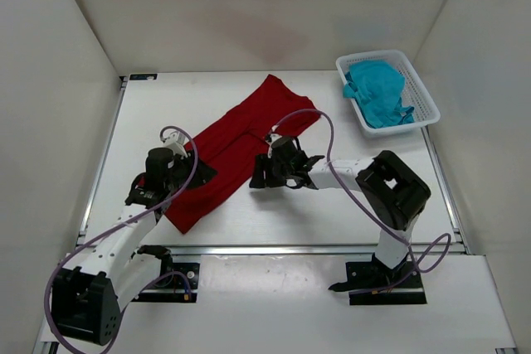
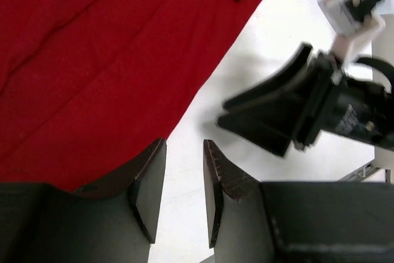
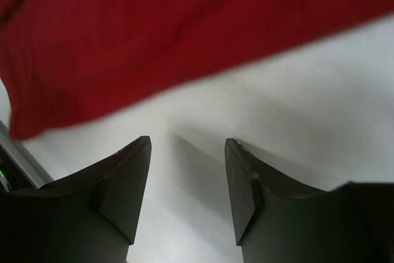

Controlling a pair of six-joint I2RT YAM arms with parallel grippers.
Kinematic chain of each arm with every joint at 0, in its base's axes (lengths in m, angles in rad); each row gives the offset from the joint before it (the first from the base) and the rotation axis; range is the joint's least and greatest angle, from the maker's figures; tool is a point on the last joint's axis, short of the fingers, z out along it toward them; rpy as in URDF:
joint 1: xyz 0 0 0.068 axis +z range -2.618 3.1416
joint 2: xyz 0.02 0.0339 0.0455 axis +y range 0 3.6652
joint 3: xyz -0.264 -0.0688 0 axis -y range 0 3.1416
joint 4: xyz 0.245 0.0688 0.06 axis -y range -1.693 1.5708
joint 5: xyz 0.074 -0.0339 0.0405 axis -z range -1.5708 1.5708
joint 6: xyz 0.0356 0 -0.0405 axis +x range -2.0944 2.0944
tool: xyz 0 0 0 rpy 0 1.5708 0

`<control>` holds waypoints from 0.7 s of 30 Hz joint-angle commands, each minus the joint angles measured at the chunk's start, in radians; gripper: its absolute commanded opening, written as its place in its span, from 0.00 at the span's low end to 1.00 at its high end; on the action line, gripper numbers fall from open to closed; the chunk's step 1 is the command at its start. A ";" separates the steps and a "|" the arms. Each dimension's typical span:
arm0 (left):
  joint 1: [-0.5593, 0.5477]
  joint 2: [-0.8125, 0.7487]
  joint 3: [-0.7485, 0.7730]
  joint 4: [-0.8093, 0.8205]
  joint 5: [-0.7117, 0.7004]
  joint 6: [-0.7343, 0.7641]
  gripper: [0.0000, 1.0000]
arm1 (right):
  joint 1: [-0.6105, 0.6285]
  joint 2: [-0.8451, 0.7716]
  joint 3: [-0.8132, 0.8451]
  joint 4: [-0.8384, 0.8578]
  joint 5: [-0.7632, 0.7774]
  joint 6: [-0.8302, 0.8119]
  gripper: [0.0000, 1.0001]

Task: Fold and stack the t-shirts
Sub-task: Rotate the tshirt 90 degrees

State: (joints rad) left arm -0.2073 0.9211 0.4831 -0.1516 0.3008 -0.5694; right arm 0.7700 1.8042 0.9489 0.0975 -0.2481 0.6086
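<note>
The surface (image 1: 166, 97) carried your red shirt (image 1: 236, 143), laid out long and diagonal, well left of the basket (image 1: 369, 55). I'd judge it part-folded lengthwise, not finished. Teal shirt (image 1: 377, 93) sat bunched inside the basket, not started. No stack. Left pincer (image 2: 184, 143), far left of the basket, was slightly parted and empty. Right pincer (image 3: 188, 143), nearer it, was spread and empty.

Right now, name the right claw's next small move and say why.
Probably ease the right claw forward onto the near edge of the red shirt and pinch it: the claw is open over bare table, holding nothing, and the fabric lies just ahead.
</note>
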 commanded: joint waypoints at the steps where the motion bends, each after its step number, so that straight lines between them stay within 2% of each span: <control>1: -0.001 -0.027 -0.020 0.009 0.027 -0.009 0.41 | 0.026 0.093 0.091 0.067 0.136 0.056 0.50; 4: -0.012 -0.027 -0.018 0.011 0.005 -0.010 0.40 | 0.049 0.170 0.180 0.015 0.203 0.060 0.45; 6: -0.018 -0.016 -0.018 0.010 0.001 -0.004 0.42 | 0.058 0.220 0.244 -0.016 0.198 0.056 0.35; 7: -0.017 -0.016 -0.017 0.007 -0.002 0.000 0.41 | 0.052 0.231 0.240 -0.024 0.196 0.057 0.26; 8: -0.008 -0.008 -0.015 0.006 -0.002 0.009 0.41 | 0.040 0.228 0.232 -0.019 0.170 0.062 0.12; 10: -0.012 -0.002 -0.011 0.006 -0.005 0.005 0.41 | 0.009 0.189 0.176 0.039 0.124 0.075 0.01; 11: -0.014 0.001 -0.015 0.006 -0.012 0.015 0.42 | -0.014 0.143 0.110 0.080 0.109 0.072 0.00; 14: -0.030 0.019 -0.006 0.004 -0.028 0.019 0.41 | -0.113 0.022 -0.019 0.091 0.022 0.030 0.00; 16: -0.056 0.038 -0.012 0.020 -0.054 0.023 0.42 | -0.228 -0.043 -0.096 0.056 -0.089 -0.029 0.00; 17: -0.063 0.051 -0.021 0.024 -0.054 0.019 0.41 | -0.254 -0.075 -0.108 0.029 -0.118 -0.050 0.03; 19: -0.087 0.071 -0.031 0.030 -0.066 0.028 0.41 | -0.329 -0.104 -0.101 -0.063 -0.190 -0.136 0.27; 20: -0.093 0.077 -0.032 0.037 -0.069 0.035 0.41 | -0.339 -0.133 -0.101 -0.083 -0.206 -0.147 0.32; 21: -0.096 0.079 -0.040 0.040 -0.077 0.034 0.41 | -0.372 -0.170 -0.093 -0.096 -0.214 -0.170 0.45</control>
State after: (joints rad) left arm -0.2848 0.9958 0.4637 -0.1364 0.2577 -0.5568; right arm 0.4301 1.7237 0.8474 0.0746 -0.3542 0.5556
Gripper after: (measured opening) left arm 0.412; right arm 0.381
